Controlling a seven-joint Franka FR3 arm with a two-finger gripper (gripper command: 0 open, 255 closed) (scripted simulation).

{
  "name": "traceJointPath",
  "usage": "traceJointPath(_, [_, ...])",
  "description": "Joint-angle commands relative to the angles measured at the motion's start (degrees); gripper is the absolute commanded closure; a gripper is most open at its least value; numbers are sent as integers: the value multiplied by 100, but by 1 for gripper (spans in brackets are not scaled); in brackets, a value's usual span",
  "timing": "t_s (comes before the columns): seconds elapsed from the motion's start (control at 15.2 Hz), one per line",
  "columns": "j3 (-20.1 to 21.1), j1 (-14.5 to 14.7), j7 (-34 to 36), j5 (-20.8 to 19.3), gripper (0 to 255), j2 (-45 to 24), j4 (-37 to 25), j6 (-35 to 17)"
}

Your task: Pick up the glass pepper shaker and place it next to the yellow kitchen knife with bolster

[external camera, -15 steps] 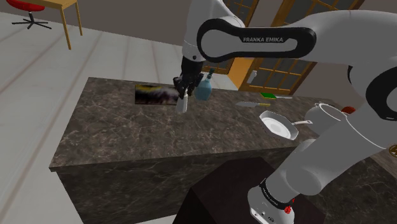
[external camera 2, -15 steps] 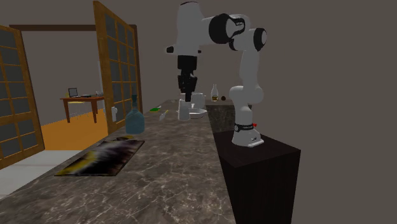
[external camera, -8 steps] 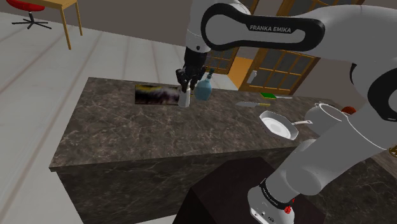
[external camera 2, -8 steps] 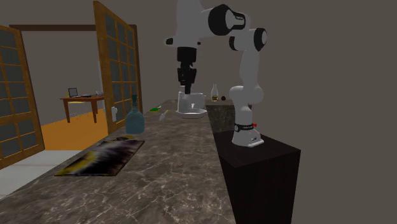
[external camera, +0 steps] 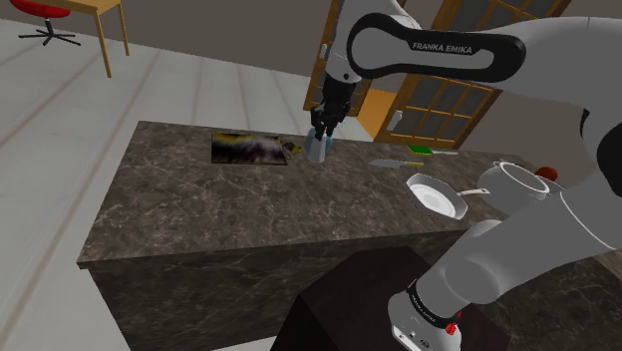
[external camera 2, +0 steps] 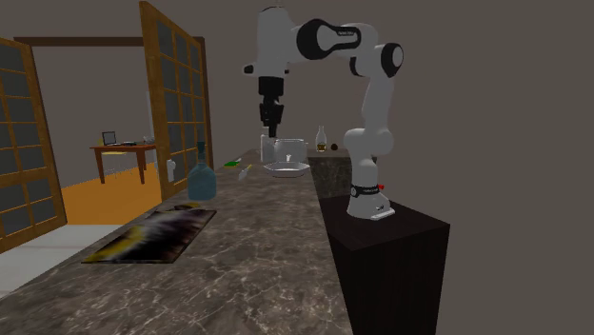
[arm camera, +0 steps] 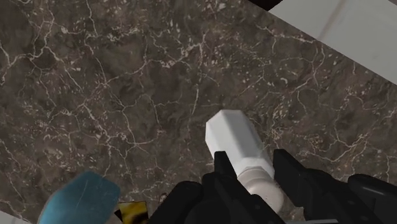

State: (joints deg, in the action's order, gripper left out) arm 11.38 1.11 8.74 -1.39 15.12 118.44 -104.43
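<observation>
Your all-black two-finger pincer point(arm camera: 251, 167) is clamped on the narrow round end of the white faceted pepper shaker point(arm camera: 236, 143). The shaker hangs beyond the fingertips, long axis pointing down at the dark marbled counter point(arm camera: 114, 95), apparently clear of it. The yellow-handled kitchen knife point(external camera: 395, 163) lies flat on the counter, well apart from the pincer toward the shoulder view's right, blade end nearer. Judgement: traverse that way, then lower.

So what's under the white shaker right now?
Dark marbled countertop lies below the white faceted shaker, which hides the patch straight beneath; the black end effector covers its neck.
</observation>
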Motion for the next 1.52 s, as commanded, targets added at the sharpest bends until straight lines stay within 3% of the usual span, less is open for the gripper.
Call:
traceJointPath(0.0, [-188,-96,-294,-5,255,227,230,-20])
traceJointPath(0.73, [-1260,-681,-1828,-297,255,631,648,-122])
traceJointPath(1.45, [-2352,-1253,-3377,-562,255,285,295,-242])
